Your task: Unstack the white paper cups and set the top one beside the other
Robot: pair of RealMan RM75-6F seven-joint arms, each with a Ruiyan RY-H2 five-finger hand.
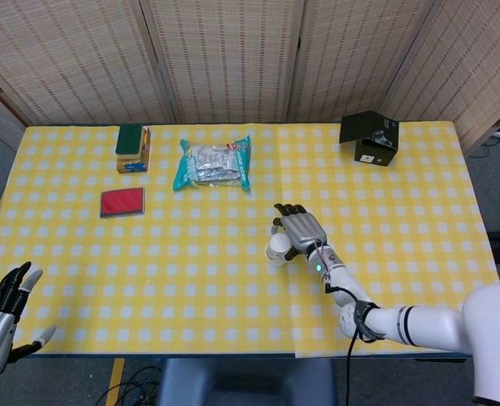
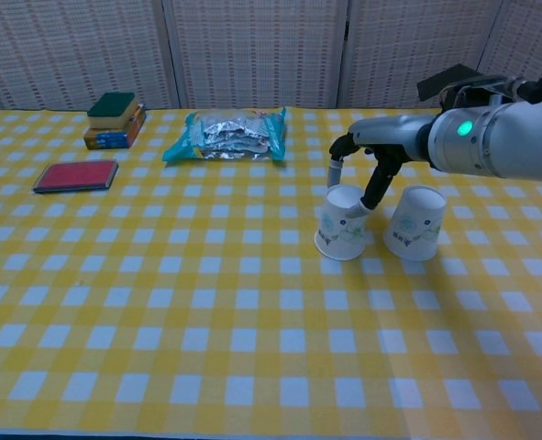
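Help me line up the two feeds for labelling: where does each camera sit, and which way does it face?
Head view: high above the near table edge, looking steeply down on the table; shows the left hand at the near corner and the right hand on a cup.
Chest view: low at the near edge, looking slantwise down across toward the screens; shows only the right hand.
Shared: the held cup, snack bag, red pad, sponge.

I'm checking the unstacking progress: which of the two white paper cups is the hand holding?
The left-hand white paper cup in the chest view, pinched at its top by the right hand. The other white paper cup stands apart, untouched.
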